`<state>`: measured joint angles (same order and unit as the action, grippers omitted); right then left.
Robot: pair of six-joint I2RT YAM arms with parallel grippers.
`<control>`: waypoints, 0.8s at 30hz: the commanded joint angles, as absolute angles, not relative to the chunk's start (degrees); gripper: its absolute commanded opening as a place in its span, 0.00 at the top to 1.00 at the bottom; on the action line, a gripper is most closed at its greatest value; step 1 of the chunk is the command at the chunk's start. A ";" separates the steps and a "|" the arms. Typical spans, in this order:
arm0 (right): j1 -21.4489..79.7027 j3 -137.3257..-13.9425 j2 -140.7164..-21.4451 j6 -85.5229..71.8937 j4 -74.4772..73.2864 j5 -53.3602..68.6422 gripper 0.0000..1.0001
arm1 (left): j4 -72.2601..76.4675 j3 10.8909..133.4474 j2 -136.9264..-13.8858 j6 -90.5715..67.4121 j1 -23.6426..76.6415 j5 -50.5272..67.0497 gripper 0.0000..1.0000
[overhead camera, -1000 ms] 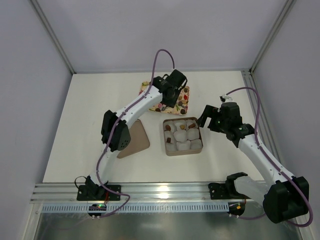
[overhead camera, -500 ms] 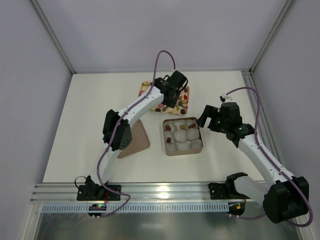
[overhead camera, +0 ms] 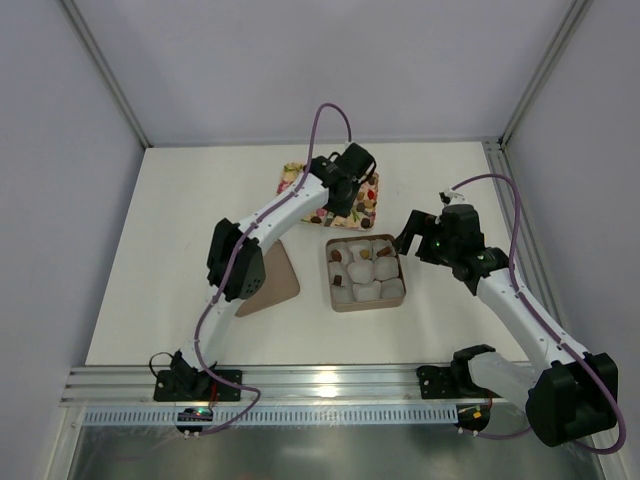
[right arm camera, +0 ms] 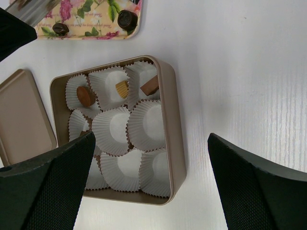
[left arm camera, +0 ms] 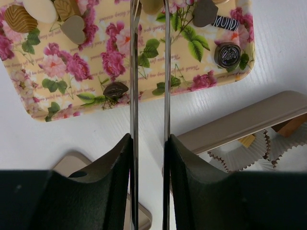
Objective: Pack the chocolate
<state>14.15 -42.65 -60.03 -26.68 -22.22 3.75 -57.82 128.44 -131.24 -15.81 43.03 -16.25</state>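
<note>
Chocolate (left arm camera: 115, 89) sits mostly on the floral tray (left arm camera: 201, 57), a few pieces already in the tin (right arm camera: 175, 129). Right gripper (right arm camera: 151, 139) hangs spread wide beside the tin, likely waiting. Left gripper (left arm camera: 149, 14) straddles a tan piece (left arm camera: 152, 4), jaws narrow; pinched or not, can't tell.

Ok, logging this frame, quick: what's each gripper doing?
Left gripper: closing on a tan chocolate at the tray.
Right gripper: open, empty, beside the box.
</note>
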 commanded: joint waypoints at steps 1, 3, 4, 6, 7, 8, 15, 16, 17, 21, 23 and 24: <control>14.33 -43.24 -59.68 -25.93 -19.78 3.34 0.01 | -57.66 129.73 -131.66 -15.03 42.71 -15.82 0.66; 14.33 -43.15 -59.68 -25.93 -19.78 3.43 0.01 | -57.74 129.81 -131.57 -14.85 42.72 -15.91 0.69; 14.24 -43.24 -59.59 -25.93 -19.95 3.43 0.01 | -57.92 129.99 -131.49 -14.85 42.80 -16.08 0.71; 14.33 -43.24 -59.41 -25.93 -20.13 3.43 0.01 | -58.71 131.04 -131.31 -14.94 42.72 -16.43 0.75; 14.24 -43.33 -59.15 -25.93 -20.21 3.25 0.01 | -58.80 131.31 -130.79 -14.94 42.80 -16.61 0.75; 14.24 -43.33 -58.89 -25.84 -20.30 3.16 0.01 | -58.89 131.57 -130.35 -14.94 42.80 -16.79 0.75; 14.33 -43.59 -58.54 -25.93 -20.65 3.08 0.01 | -59.59 132.80 -125.43 -14.59 42.72 -18.11 0.76; 14.33 -43.51 -58.45 -26.10 -20.74 3.08 0.01 | -59.76 132.80 -124.98 -14.59 42.80 -18.02 0.76; 14.24 -43.51 -58.36 -26.02 -20.74 2.99 0.01 | -60.46 132.80 -123.94 -14.59 42.80 -17.50 0.76; 14.24 -43.51 -58.18 -26.10 -20.74 2.90 0.01 | -61.87 131.75 -121.12 -15.03 42.89 -16.70 0.78; 14.24 -43.59 -58.01 -26.28 -20.83 2.99 0.01 | -62.05 130.08 -119.63 -15.55 43.15 -16.44 0.78; 14.24 -43.68 -57.83 -26.28 -20.83 2.99 0.01 | -62.22 129.30 -118.05 -15.90 43.24 -15.65 0.78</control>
